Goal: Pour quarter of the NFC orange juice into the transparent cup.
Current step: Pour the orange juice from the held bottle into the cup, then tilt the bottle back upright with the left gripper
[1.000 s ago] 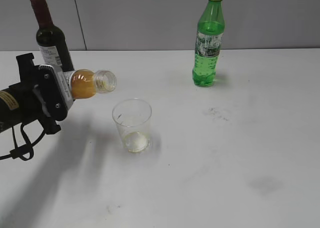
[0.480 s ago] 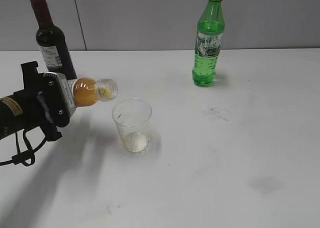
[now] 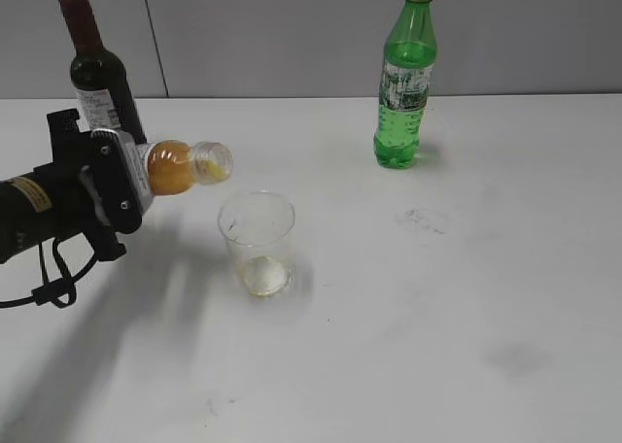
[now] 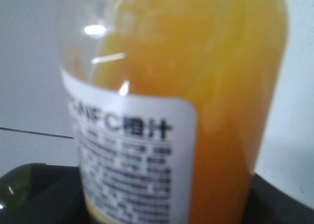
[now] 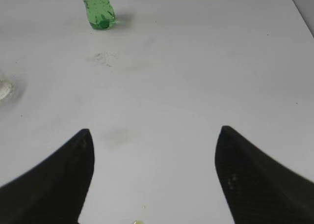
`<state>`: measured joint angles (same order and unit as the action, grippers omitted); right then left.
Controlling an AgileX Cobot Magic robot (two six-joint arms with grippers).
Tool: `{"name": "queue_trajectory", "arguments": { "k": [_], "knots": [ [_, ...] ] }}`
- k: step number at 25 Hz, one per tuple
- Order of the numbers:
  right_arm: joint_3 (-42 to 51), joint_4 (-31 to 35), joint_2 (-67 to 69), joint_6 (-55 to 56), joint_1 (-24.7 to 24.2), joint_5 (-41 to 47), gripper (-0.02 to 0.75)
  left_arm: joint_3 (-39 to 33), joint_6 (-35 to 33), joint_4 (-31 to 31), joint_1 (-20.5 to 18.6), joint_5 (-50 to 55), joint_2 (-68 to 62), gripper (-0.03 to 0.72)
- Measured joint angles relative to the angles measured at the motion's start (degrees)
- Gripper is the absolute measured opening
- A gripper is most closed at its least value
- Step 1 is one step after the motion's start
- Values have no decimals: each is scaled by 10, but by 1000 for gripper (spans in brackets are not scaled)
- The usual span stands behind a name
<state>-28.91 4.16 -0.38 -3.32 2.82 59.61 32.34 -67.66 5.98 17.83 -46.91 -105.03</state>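
Juice bottle (image 3: pixel 178 166) tipped above cup (image 3: pixel 258 241)

This looks like a lab or test room rather than a home or kitchen. A plain white table (image 3: pixel 466 297) fills the views, scuffed with grey smudges, and behind it stands a bare grey panelled wall (image 3: pixel 292 35) with a thin seam. Nothing domestic surrounds the table. A black robot arm (image 3: pixel 39 215) with a trailing cable reaches in from the left, and a few props stand spaced apart: a wine bottle (image 3: pixel 95 79), a green bottle (image 3: pixel 404 93) and a cup (image 3: pixel 258 244).
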Motion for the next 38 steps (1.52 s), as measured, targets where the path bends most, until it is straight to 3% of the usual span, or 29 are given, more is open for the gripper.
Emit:
{"name": "queue_trajectory", "arguments": {
  "k": [9,13,17,38],
  "knots": [
    [0,0,0,0,0,0,589,7,-39,-2,25,15,0,465],
    [0,0,0,0,0,0,589,11,-68,-36,40,18,0,465],
    [0,0,0,0,0,0,589,23,-101,-71,40,23,0,465],
    [0,0,0,0,0,0,589,28,-144,-75,40,26,0,465]
  ]
}}
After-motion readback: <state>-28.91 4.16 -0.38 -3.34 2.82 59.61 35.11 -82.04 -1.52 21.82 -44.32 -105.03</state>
